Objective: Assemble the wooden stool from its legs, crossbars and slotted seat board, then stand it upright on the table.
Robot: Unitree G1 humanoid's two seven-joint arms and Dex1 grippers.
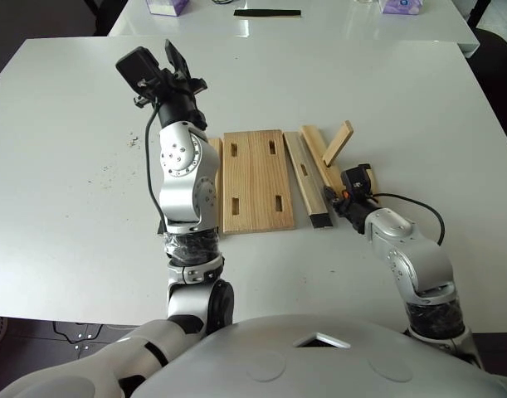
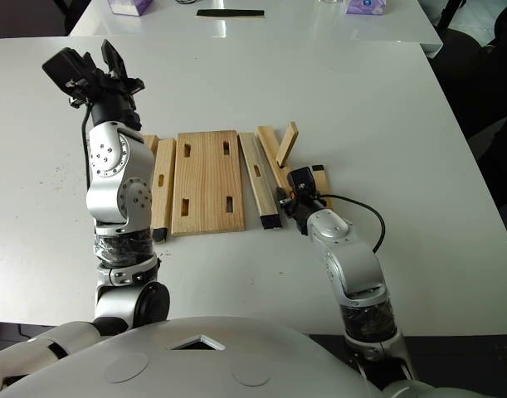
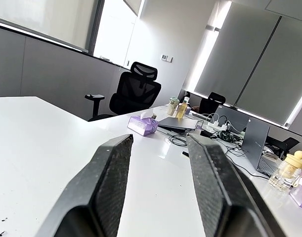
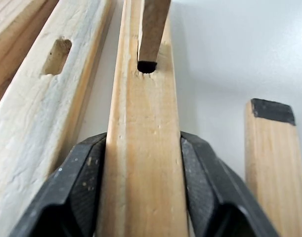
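**Left gripper** [image 3: 158, 187]: raised above the left part of the table [image 1: 70, 124]. Jaws moderately open, nothing between them, touching nothing. Fingers [image 3: 99, 192] black, matt, finely grained, tapering to rounded tips.

**Right gripper** [image 4: 143, 143]: low over the table, right of the wooden parts. Jaws closed on the two long sides of the held leg [image 4: 141, 148], near its near end. Pads black and curved.

**Held leg**: pale wooden bar, lying flat, running near to far. Its near end is hidden by the gripper.

**Crossbar** [image 1: 338, 143]: short wooden stick. One end sits in a dark hole in the held leg, the other tilts up to the right and far. How deep it sits cannot be told.

**Slotted seat board** [image 1: 253, 178]: flat rectangular panel with visible grain and four small slots, lying mid-table.

**Second leg** [image 1: 307, 178]: flat, between board and held leg. One slot, dark cap on the near end.

**Third leg** [image 2: 164, 186]: flat, just left of the board, partly covered by the left arm.

**Fourth leg** [image 4: 269, 163]: right of the held leg, dark-capped, largely hidden by the right gripper.

**Table**: white, smooth, glossy.

**Far table**: tissue box [image 1: 166, 7], cut off by the edge, and a black strip [image 1: 267, 12].
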